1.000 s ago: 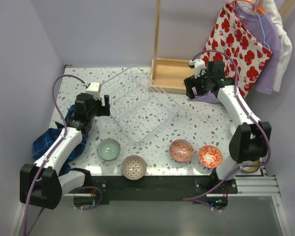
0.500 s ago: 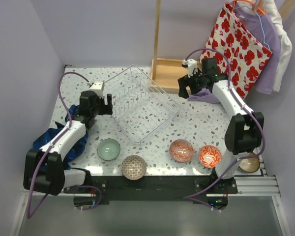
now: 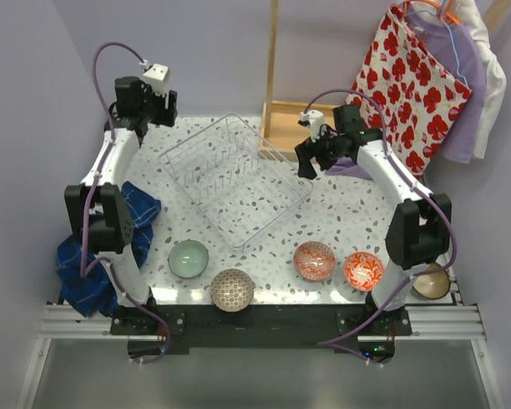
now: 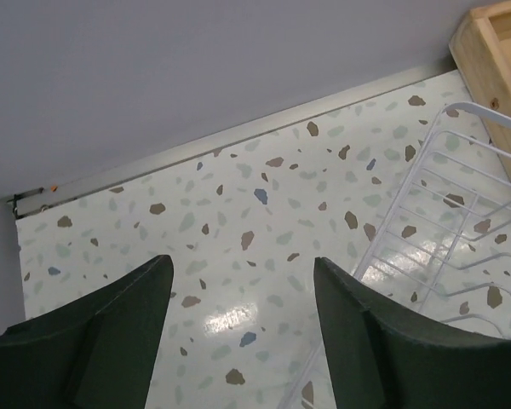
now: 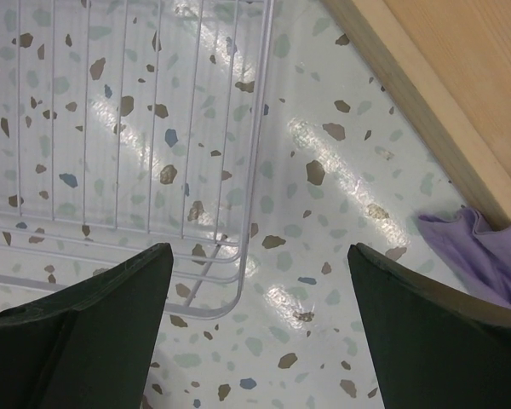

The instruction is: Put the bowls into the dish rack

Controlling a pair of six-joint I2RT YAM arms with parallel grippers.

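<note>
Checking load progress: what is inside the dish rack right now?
Nothing: the dish rack holds only its prongs, with the speckled table showing through. The right gripper covers a bit of its far right edge.

I see most of the brown bowl (image 3: 434, 285); the right arm (image 3: 417, 234) hides a little of it. My left wrist camera cuts the dish rack (image 4: 426, 239) and the wooden box (image 4: 498, 68) off at its right edge. The blue cloth (image 3: 72, 268) is partly behind the left arm (image 3: 102, 213). The purple cloth (image 5: 485, 256) runs off the right wrist picture.
</note>
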